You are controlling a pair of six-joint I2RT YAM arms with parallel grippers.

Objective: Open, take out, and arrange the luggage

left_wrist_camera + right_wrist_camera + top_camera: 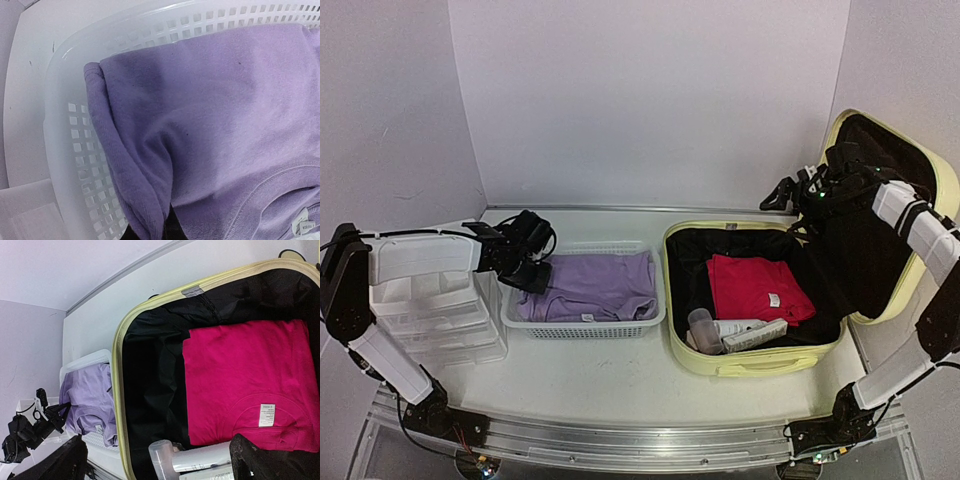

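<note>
The left tool (528,264) is closed down narrow at the left end of the white mesh basket (585,329). In its wrist view a raised fold of the purple shirt (210,125) runs straight into the dark tips at the bottom edge, so it appears to be pinching the cloth. The rest of the shirt lies spread across the basket floor, with a small label showing at its neckline. Just to the left of the basket stands a white plastic drawer organizer (430,300), under that arm.

The right tool (788,192) is spread wide and holds nothing. It hangs in the air above the far edge of the luggage (750,365), with its camera looking down into the open case. The luggage is a pale yellow hard shell lined in black. It sits on the right side of the surface (620,385), beside the basket, and its lid is swung up toward the right wall.

A folded red shirt (755,288) lies flat in the middle of the lower half, a white tag near its near edge. At the near-left corner of the case, touching each other, are a clear bottle (702,328) and a white tube-like item (752,334) — I cannot read the print on them.
</note>
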